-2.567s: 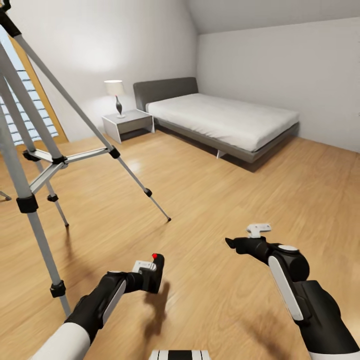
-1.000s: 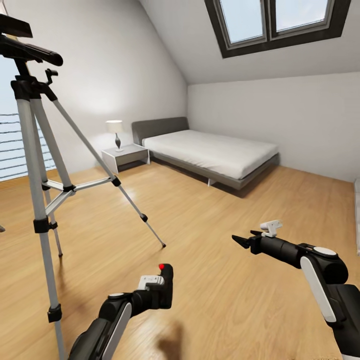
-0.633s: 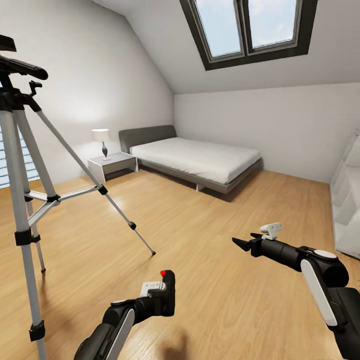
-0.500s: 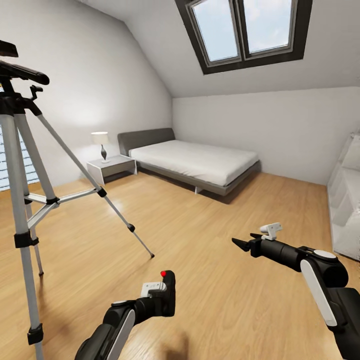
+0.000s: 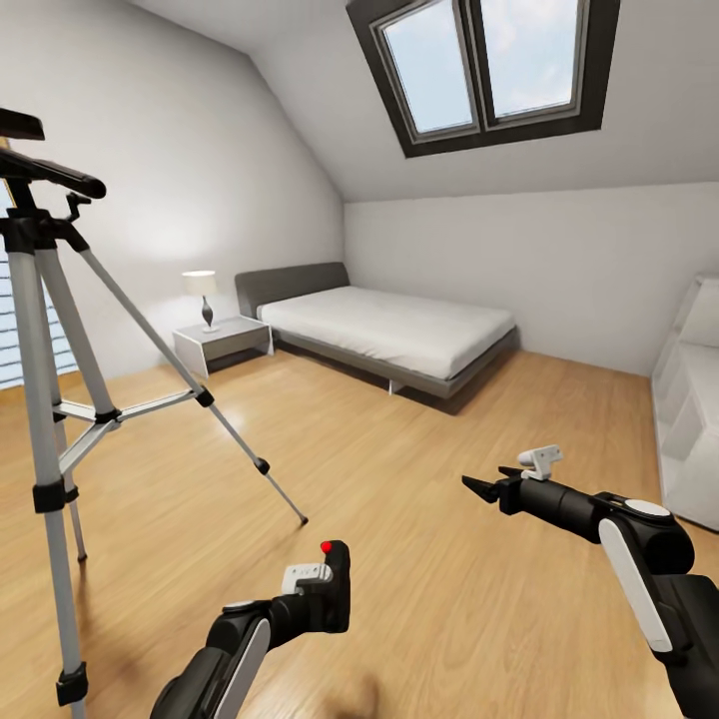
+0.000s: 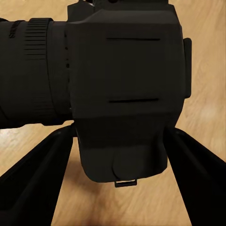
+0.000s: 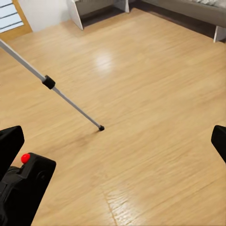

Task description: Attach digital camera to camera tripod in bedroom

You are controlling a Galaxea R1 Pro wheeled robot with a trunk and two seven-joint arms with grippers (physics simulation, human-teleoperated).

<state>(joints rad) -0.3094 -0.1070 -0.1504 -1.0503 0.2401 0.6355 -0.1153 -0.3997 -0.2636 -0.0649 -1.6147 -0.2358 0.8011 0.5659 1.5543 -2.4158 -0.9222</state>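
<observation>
My left gripper (image 5: 325,599) clamps the camera (image 5: 338,589) low over the floor (image 5: 399,469), right of the tripod (image 5: 45,330). My left wrist view shows its lens barrel (image 6: 30,73). My right gripper (image 5: 477,487) is spread wide, holding nothing.

Matt black digital camera (image 6: 125,89), silver metal camera tripod (image 5: 45,399), glossy wood floor (image 5: 399,479).

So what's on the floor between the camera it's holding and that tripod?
Nothing: in the head view, bare wood floor separates the digital camera from the camera tripod.
</observation>
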